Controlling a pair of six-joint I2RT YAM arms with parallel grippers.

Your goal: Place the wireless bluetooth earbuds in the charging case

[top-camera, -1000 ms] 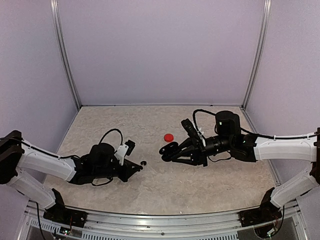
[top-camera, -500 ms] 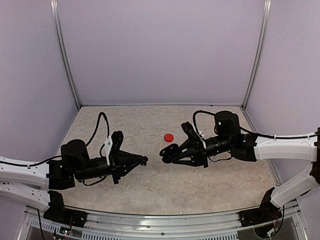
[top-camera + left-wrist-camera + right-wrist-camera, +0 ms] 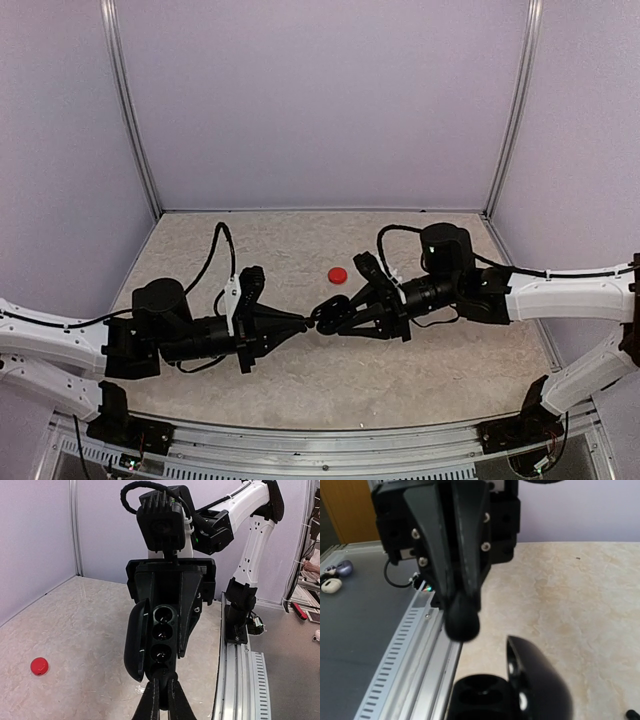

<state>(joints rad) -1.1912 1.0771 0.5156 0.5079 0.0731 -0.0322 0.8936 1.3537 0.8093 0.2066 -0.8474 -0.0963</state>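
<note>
black earbud pinched by the left gripper may miss the case (right gripper clamps it midair) and drop.

Left fingers pressed together, tips just below open charging case; red disc at far left.
</note>
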